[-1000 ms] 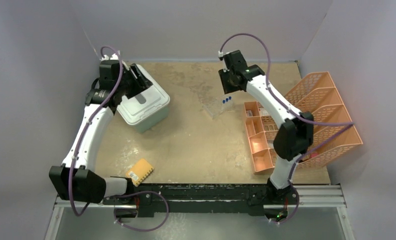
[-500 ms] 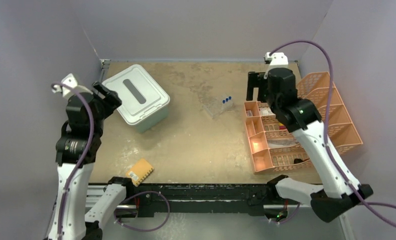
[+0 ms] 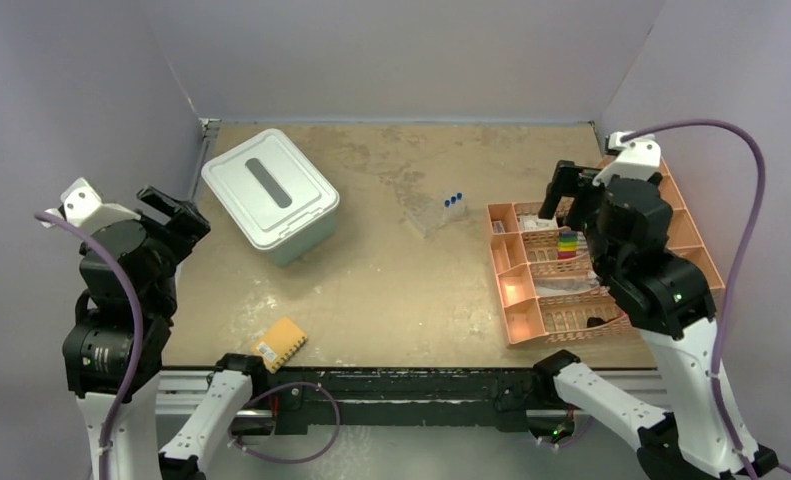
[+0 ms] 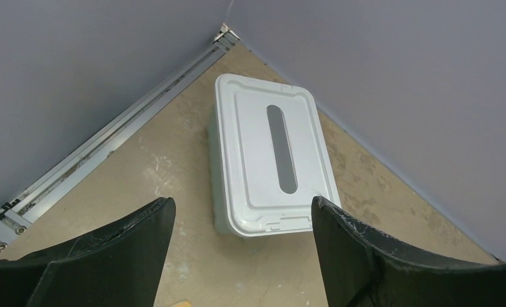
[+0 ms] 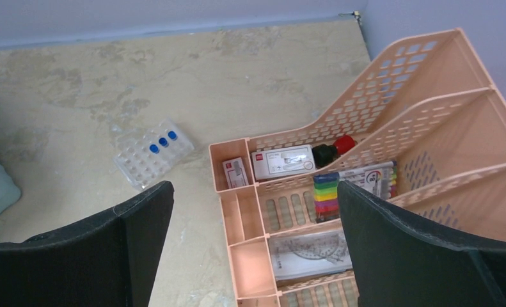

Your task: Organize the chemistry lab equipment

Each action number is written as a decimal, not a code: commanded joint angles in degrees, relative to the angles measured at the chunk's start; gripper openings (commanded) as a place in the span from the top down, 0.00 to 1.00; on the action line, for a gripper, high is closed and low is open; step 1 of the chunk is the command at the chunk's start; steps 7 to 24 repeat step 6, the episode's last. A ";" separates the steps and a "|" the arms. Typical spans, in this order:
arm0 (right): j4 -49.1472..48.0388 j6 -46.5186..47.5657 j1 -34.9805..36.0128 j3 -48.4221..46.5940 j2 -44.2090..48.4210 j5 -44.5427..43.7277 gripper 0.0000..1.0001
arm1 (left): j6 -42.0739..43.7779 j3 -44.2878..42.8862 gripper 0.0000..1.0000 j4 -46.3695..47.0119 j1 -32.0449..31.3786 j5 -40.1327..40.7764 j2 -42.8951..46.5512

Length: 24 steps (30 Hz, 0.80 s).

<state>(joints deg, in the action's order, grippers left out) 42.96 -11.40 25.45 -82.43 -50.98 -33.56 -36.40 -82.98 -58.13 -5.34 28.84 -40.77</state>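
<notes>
left jaws spread, facing white box (image 4: 250,141); right jaws spread over peach organiser (image 5: 236,216); tube rack (image 5: 146,161) nearby

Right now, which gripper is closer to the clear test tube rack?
Right. The right gripper hovers over the peach organiser, just right of the rack; the left gripper sits across the table, beyond the white lidded box.

Item counts
Three blue-capped test tubes (image 5: 163,142), one tube rack (image 5: 140,169), one lidded box (image 3: 271,195), one spiral notebook, one organiser (image 3: 520,312).
</notes>
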 commanded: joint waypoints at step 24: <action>1.25 -0.20 -0.01 -2.88 1.61 -2.40 0.01 | 0.23 -3.37 0.21 -2.68 -0.25 -0.31 1.80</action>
